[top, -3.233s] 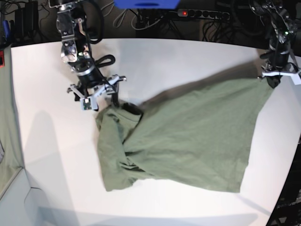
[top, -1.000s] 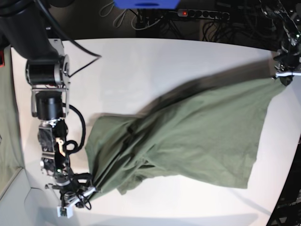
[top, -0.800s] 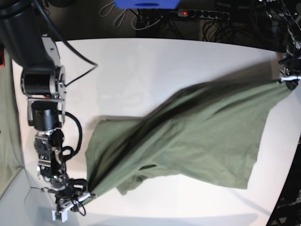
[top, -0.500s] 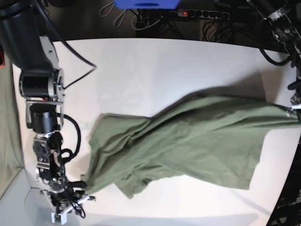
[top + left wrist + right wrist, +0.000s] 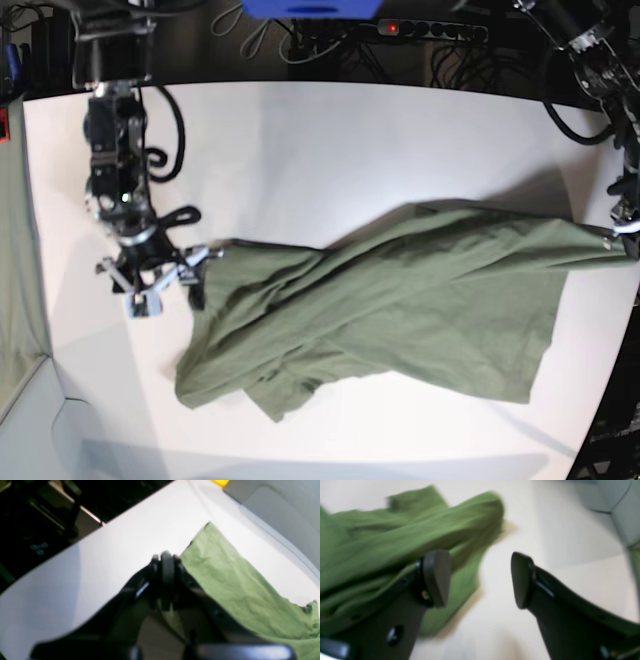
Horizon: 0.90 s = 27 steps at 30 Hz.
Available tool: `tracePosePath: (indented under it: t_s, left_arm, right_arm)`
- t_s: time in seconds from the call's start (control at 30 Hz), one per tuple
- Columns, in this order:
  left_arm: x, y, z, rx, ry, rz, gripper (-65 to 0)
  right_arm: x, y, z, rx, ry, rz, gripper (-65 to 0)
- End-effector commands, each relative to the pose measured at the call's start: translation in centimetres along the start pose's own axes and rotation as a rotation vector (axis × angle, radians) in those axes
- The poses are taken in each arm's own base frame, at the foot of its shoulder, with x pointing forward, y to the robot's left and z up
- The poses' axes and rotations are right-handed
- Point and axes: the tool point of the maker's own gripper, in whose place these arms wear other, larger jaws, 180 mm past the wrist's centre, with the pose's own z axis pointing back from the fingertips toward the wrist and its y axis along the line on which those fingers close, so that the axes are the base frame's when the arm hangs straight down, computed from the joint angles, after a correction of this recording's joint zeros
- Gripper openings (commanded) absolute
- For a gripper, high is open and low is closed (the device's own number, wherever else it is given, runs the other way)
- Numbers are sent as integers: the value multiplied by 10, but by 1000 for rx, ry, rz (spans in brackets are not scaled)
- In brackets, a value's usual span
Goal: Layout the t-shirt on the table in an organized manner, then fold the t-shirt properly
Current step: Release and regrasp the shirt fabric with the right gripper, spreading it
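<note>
at the left of the base view the right gripper [image 5: 163, 285] is seen with its jaws spread apart and nothing between them, just beside the left edge of the t-shirt [image 5: 400, 300]. the t-shirt is spread, with folds and wrinkles, over the middle and right part of the table [image 5: 330, 150]. at the right edge the left gripper [image 5: 622, 228] is closed on a corner of the t-shirt, which is pulled toward it.
</note>
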Motion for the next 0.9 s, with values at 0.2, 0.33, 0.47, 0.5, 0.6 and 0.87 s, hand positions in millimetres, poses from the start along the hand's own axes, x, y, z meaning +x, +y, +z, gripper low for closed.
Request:
tracePosePath:
  t_s: [0.2,0.33,0.47,0.5,0.6,0.87]
  left_arm:
    - [2,10,-5,17,-15,6,-647]
    - [2,11,-5,18,-13,7,-647]
    - [2,11,-4,18,-14,5,-647]
    - [3,12,-4,19,-15,1,-647]
    - [4,12,-5,20,-15,0,-647]
    - [2,12,-5,20,-13,4,-647]
  right_arm:
    - [-36,43,18,48,43,-111,-193]
    - [-66,52,10,54,120,-154,-176]
    - [-79,51,0,52,160,-158,-176]
    - [-84,50,-2,51,175,-159,-176]
    - [-85,48,-10,48,186,-162,-178]
    - [-77,58,-18,74,177,-154,-244]
